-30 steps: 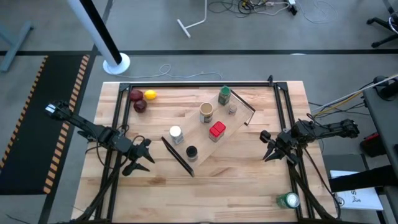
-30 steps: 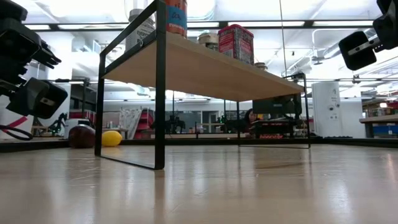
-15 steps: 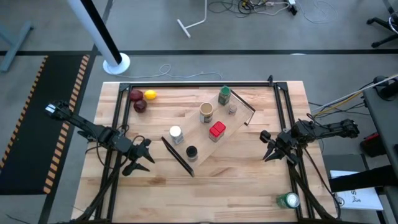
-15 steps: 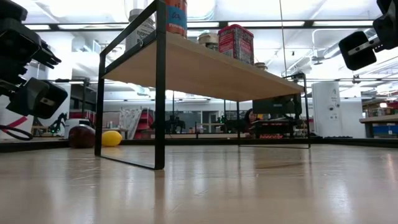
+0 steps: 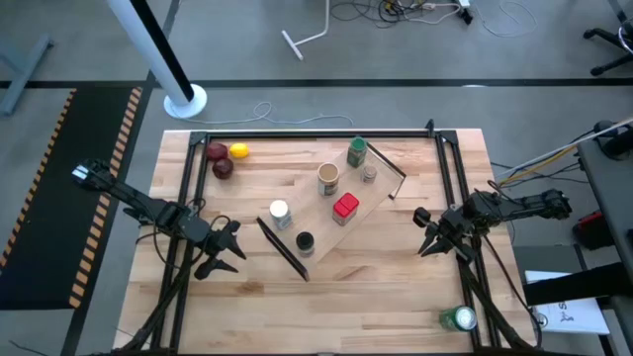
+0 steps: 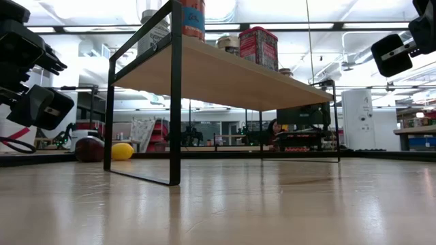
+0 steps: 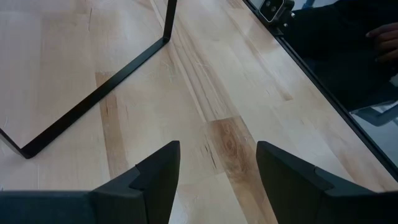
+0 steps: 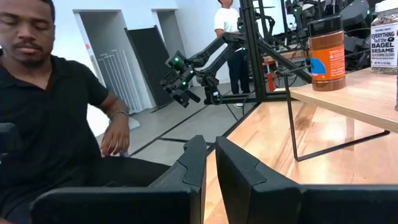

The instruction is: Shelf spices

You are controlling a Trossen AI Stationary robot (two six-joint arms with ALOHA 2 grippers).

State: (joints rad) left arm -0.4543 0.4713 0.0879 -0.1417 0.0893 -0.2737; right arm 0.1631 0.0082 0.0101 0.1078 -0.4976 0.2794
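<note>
The shelf (image 5: 331, 208) stands slantwise mid-table on its black end rails (image 6: 175, 102). On its board stand the green-lidded jar (image 5: 356, 152), tan jar (image 5: 328, 179), tiny grey-lidded jar (image 5: 369, 174), red boxy jar (image 5: 344, 207), white-lidded jar (image 5: 279, 212) and black-lidded jar (image 5: 304, 241). My left gripper (image 5: 229, 247) hangs open left of the shelf, above bare wood (image 7: 217, 168). My right gripper (image 5: 420, 232) hovers right of the shelf, its fingers (image 8: 198, 155) shut on nothing.
Two dark red fruits and a yellow one (image 5: 226, 158) lie at the far left corner. A green can (image 5: 458, 318) sits at the near right corner. A black frame (image 5: 297, 133) rims the table. A person (image 8: 43, 124) sits beyond the table's near side.
</note>
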